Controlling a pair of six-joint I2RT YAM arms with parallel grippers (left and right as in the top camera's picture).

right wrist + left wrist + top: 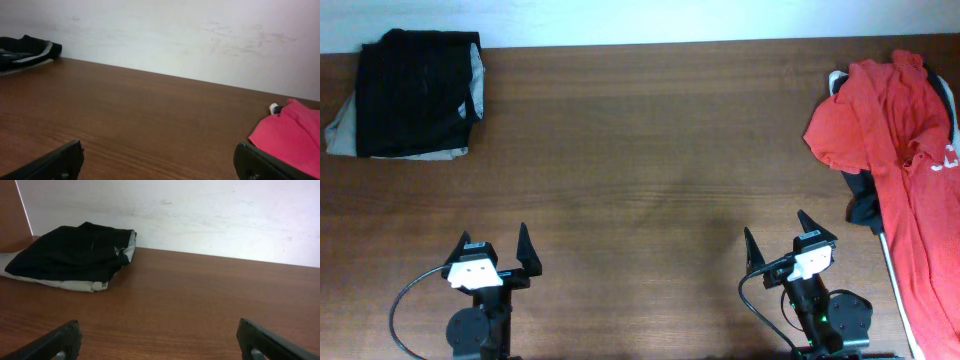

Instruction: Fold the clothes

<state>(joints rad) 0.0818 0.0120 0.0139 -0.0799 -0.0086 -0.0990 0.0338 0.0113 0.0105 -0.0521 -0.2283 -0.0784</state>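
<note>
A red-orange T-shirt [910, 170] with white lettering lies crumpled along the table's right edge, over a dark garment [865, 205]. Its edge shows at the right of the right wrist view [292, 137]. A folded black garment [415, 90] lies on a folded beige one [345, 130] at the far left corner; both show in the left wrist view [75, 252]. My left gripper [495, 243] is open and empty near the front edge, left of centre. My right gripper [778, 232] is open and empty near the front edge, just left of the T-shirt.
The brown wooden table [650, 150] runs to a white wall at the back. Both arm bases stand at the front edge.
</note>
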